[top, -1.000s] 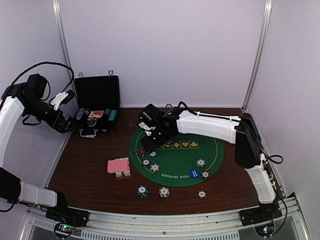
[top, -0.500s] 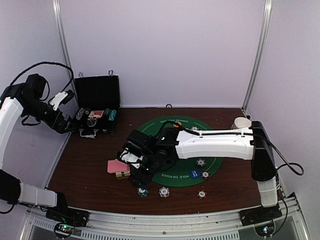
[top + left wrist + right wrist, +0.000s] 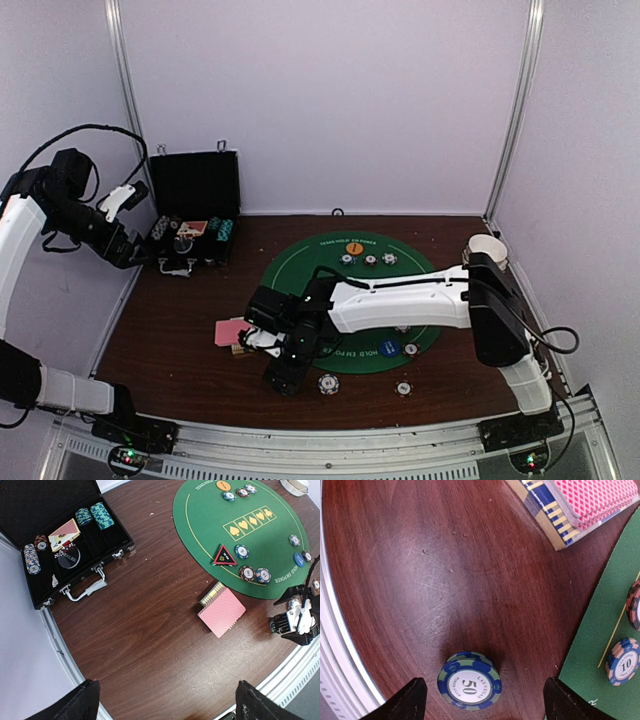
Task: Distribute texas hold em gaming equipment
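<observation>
1. I see the right gripper (image 3: pixel 487 702) spread wide astride a blue-green striped poker chip (image 3: pixel 470 680) lying on the brown wooden table (image 3: pixel 420 580) near its metal front rail (image 3: pixel 330 655).
2. Left gripper (image 3: pixel 170 707) wide, holding nothing.
3. Open black hard case (image 3: pixel 30 510) holds teal chip stacks (image 3: pixel 95 515).

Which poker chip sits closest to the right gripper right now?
The blue-green chip marked 50, alone on bare wood, directly under the open right gripper.
</observation>
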Controlling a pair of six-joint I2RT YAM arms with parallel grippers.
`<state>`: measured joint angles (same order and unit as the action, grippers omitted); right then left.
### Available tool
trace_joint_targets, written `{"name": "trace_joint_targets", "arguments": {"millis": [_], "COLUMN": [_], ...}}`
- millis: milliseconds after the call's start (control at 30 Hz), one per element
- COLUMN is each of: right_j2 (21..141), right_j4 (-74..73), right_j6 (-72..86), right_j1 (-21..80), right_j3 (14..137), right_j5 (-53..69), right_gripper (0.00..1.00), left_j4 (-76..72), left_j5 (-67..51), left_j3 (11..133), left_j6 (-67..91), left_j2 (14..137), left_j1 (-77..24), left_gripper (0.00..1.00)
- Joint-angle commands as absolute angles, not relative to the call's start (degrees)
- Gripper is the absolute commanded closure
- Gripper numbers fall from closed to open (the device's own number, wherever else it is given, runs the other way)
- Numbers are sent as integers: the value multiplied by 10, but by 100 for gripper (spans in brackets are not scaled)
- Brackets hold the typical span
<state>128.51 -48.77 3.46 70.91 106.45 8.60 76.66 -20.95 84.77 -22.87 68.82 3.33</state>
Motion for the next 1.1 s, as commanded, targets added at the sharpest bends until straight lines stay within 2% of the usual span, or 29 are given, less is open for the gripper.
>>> {"name": "trace_joint_targets", "arguments": {"millis": [0,167,633,1067], "right_j2": [1296,1300,1302,1311], "right_j4": [-494,-492,-487,-493], "right_j6": [26,25,26,26], "right_j1": [711,711,712,712], "right_j3": [1076,1073,1068,1066], "right_j5": [98,104,101,114], "right_gripper": [17,23,49,44], "left_j4": [769,769,768,769], "left_j5": [-221,-218,-218,-215], "left_j3": [853,854,859,860], "left_j6": [-236,-237,-236,-238], "left_j2": [681,682,683,682], "left_j1": [37,37,37,37], "left_gripper": [2,3,3,3]}}
